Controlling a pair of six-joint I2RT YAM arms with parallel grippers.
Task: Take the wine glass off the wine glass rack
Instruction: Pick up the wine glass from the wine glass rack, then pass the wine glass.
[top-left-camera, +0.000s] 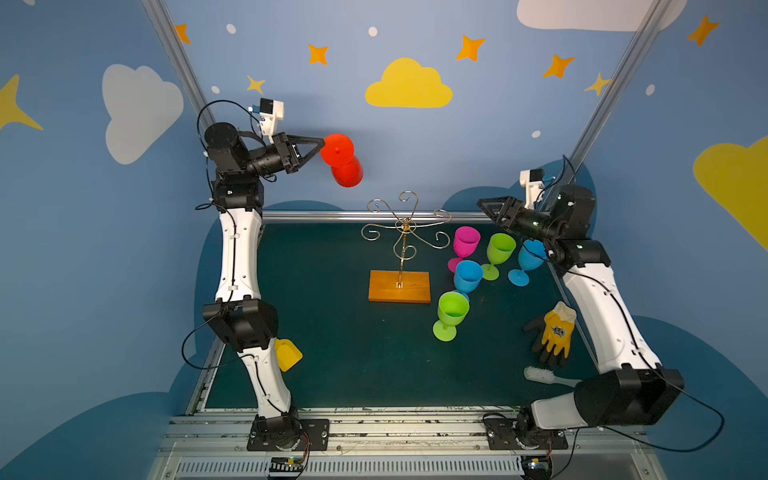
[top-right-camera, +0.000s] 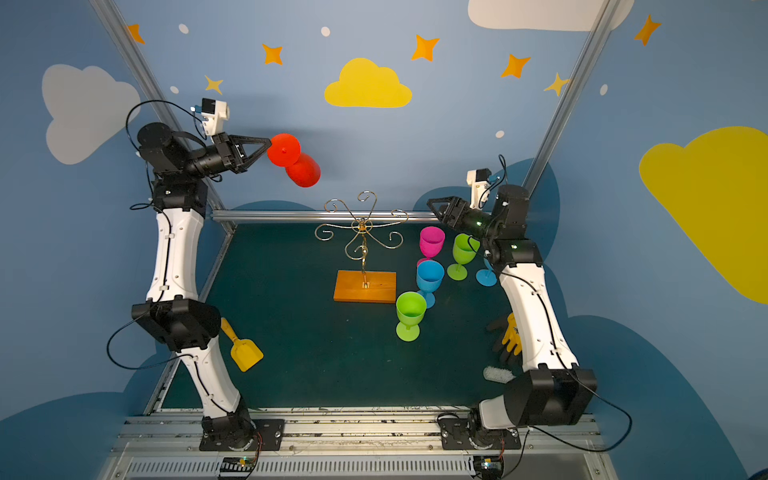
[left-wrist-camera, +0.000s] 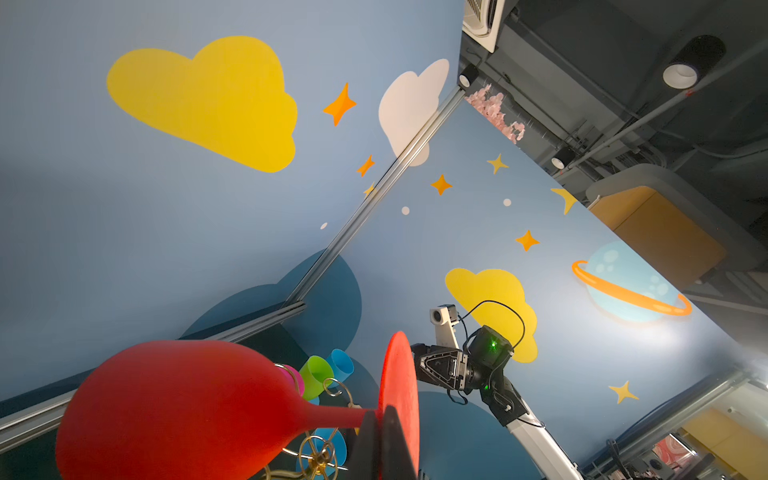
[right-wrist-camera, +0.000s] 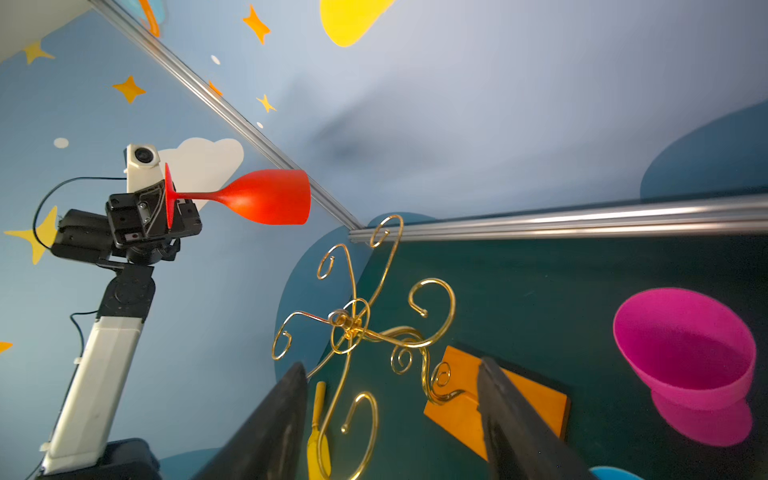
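Left gripper (top-left-camera: 321, 144) is clamped on the red wine glass (top-left-camera: 347, 170) at its foot end, holding it sideways high above the gold rack (top-left-camera: 405, 226), off toward that arm's side, apparently to keep the foot clear of the wire. All 6 curled arms of the rack are bare. Beside it, toward the right arm, 5 other glasses (top-left-camera: 467, 276) stand upright, seemingly parked out of the way. Right gripper (top-left-camera: 484, 206) hovers near the rack's top, jaws apart and empty.
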